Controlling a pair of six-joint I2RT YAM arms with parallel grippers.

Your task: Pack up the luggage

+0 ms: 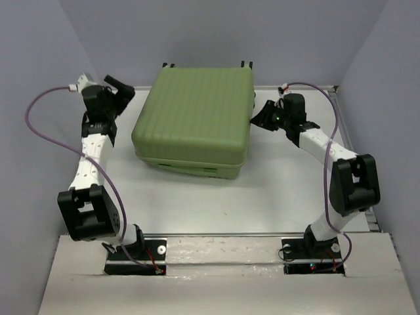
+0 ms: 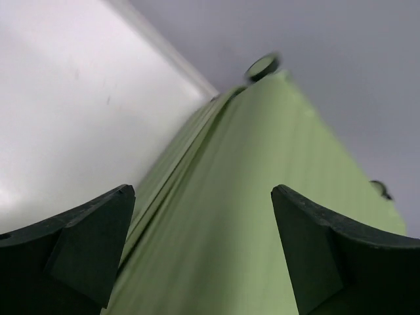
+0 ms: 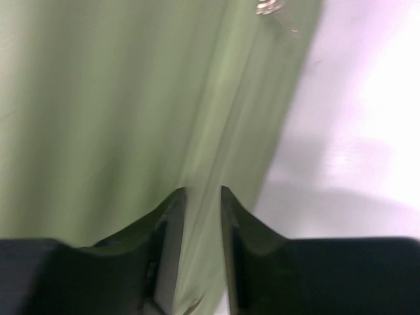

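The luggage [image 1: 197, 118] is a large light-green ribbed suitcase lying flat and closed in the middle of the table. My left gripper [image 1: 123, 88] hovers off its far left corner, open wide with nothing between the fingers. In the left wrist view the luggage [image 2: 262, 197] fills the space beyond the left gripper [image 2: 203, 191]. My right gripper [image 1: 260, 115] is at the suitcase's right side. The right wrist view shows the right gripper [image 3: 201, 190] with its jaws slightly parted, the seam of the luggage [image 3: 98, 98] showing in the narrow gap.
Black caster wheels [image 1: 246, 63] stick out at the suitcase's far edge, one wheel [image 2: 262, 65] showing in the left wrist view. A metal zipper pull [image 3: 269, 8] hangs on the right side seam. Grey walls close in the white table [image 1: 197, 203] on three sides.
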